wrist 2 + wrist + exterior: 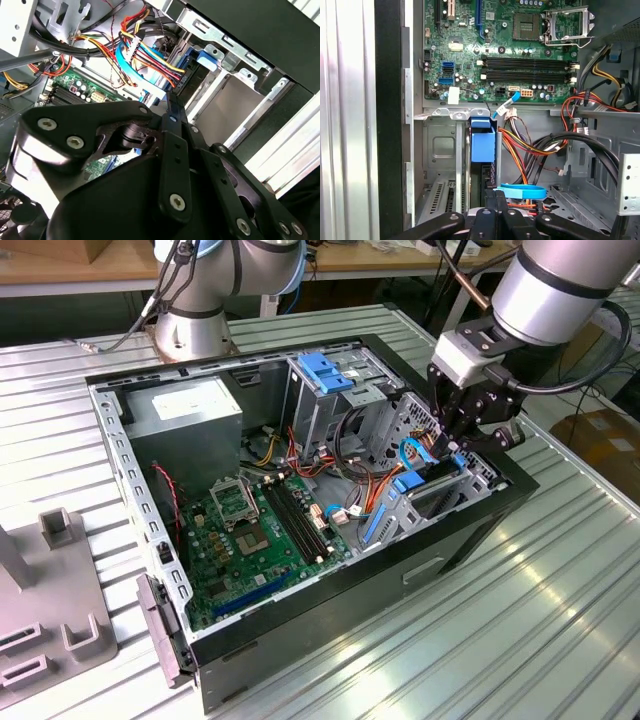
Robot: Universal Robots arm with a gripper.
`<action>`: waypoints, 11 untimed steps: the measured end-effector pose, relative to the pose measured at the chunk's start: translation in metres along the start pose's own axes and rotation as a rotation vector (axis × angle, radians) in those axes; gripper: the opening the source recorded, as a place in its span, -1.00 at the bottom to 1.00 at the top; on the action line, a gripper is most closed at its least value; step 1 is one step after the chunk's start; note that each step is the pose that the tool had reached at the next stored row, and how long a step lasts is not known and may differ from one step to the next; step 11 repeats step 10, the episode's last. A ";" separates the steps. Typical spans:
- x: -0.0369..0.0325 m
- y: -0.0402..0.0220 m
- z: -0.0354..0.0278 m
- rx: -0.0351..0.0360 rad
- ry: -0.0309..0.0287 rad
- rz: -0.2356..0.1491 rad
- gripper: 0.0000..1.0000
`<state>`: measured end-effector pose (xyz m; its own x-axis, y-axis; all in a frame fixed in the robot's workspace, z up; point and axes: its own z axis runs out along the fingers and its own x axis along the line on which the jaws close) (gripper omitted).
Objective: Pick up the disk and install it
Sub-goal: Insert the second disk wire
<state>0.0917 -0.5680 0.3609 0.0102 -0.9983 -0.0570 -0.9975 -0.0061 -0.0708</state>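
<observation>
Gripper reaches down into the open computer case at the exterior view's right, black fingers drawn together at the top edge of the disk; cannot tell whether they actually clamp it. Disk stands on edge in the lower metal bay, blue carrier rail uppermost, set down between the bay walls. A blue ribbon cable loops just beside the fingertips. Silver arm slopes in from the upper right, wrist pointing steeply down. Green motherboard lies across the case floor; tall drive cage with its blue latch stands behind.
</observation>
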 end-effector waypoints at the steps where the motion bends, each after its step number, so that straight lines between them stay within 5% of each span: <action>1: 0.0000 0.0000 -0.0001 0.0000 0.0000 0.000 -0.80; 11: 0.0000 0.0000 -0.0004 0.0000 0.0000 0.000 -0.80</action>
